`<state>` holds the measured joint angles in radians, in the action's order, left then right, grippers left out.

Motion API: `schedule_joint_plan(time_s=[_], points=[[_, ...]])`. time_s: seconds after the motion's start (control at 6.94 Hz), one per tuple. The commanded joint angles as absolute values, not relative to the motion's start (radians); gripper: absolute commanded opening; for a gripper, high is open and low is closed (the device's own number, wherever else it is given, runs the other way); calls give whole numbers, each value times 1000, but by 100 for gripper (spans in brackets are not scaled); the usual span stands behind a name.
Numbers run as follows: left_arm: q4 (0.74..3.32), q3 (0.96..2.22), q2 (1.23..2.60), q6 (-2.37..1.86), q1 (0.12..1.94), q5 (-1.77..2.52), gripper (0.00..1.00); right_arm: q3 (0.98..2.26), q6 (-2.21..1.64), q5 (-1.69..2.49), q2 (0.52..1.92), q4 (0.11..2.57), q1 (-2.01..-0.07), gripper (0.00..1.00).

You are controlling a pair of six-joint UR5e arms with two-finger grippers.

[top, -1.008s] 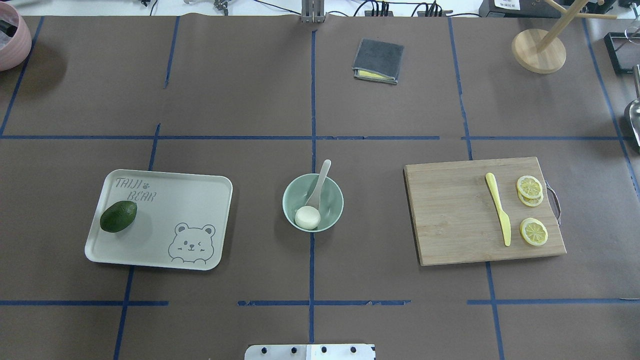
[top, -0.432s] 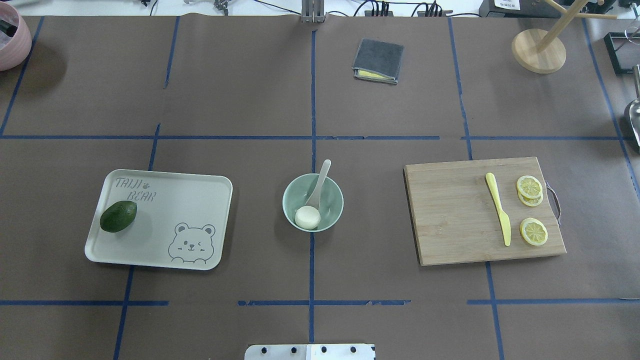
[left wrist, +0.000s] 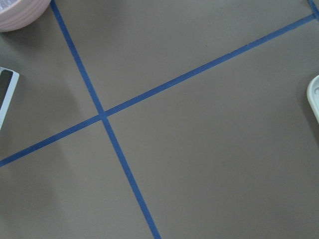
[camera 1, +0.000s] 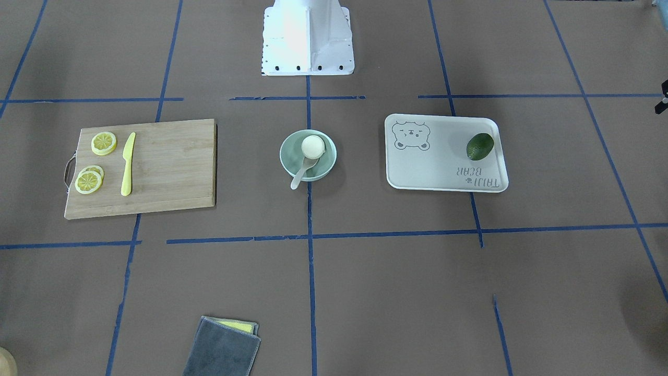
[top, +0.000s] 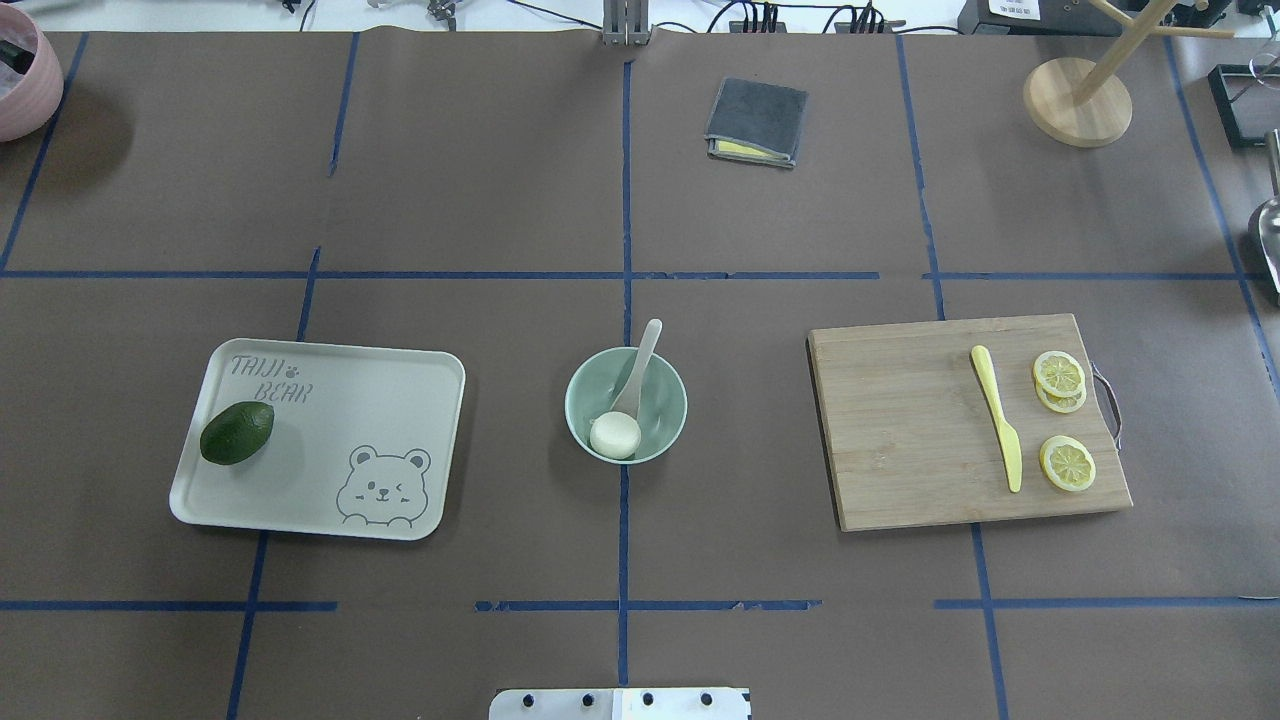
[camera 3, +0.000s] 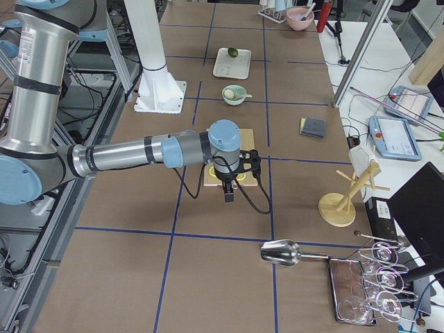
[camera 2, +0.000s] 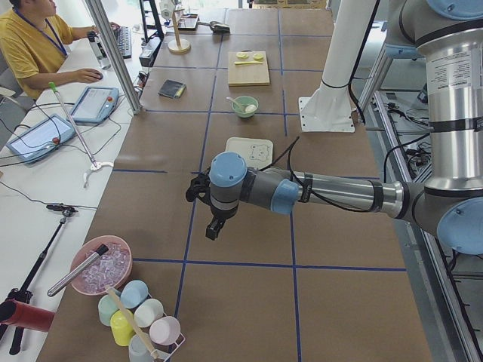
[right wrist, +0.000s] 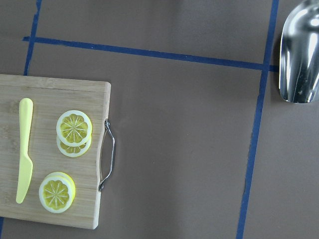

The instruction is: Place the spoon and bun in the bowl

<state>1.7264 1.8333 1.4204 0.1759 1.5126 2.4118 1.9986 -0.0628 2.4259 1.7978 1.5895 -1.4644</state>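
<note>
The pale mint-green bowl [top: 668, 398] stands at the table's middle, also in the front view [camera 1: 286, 152]. The cream-white bun [top: 615, 436] lies inside it at the near side [camera 1: 312, 146]. The off-white spoon [top: 640, 362] rests with its scoop in the bowl beside the bun and its handle over the far rim [camera 1: 299, 175]. Both arms are off to the table's ends. The left gripper [camera 2: 213, 226] shows only in the left side view and at the front view's right edge, and the right gripper [camera 3: 229, 193] only in the right side view. I cannot tell whether either is open or shut.
An off-white bear tray [top: 330, 410] with a dark green avocado [top: 237, 432] lies left of the bowl. A wooden cutting board [top: 900, 430] with a yellow knife [top: 997, 416] and lemon slices [top: 1058, 375] lies right. A grey cloth [top: 757, 121], wooden stand [top: 1077, 100] and metal scoop [right wrist: 300, 55] sit farther out.
</note>
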Motion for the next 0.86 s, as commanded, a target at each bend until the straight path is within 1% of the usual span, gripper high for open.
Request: schedule_joint_plan(time_s=[0.0,0.14,0.43,0.58,0.72], points=[[1562,1886,1466,179,1534,2407,100,1997,-32,2414,1789,1624,-1470,100],[1572,1905,1401,179,1534,2364,100,2002,-32,2416,1792,1624,-1473,100],[1777,1884,1405,170,1540,2329,100,2005,-32,2418,1801,1624,-1473,100],[1770,1885,1420,173,1546,2327,100,2005,-32,2424,1801,1623,-1473,100],[1766,1850,1437,176,1546,2319,100,1997,-31,2416,1798,1623,-1471,100]])
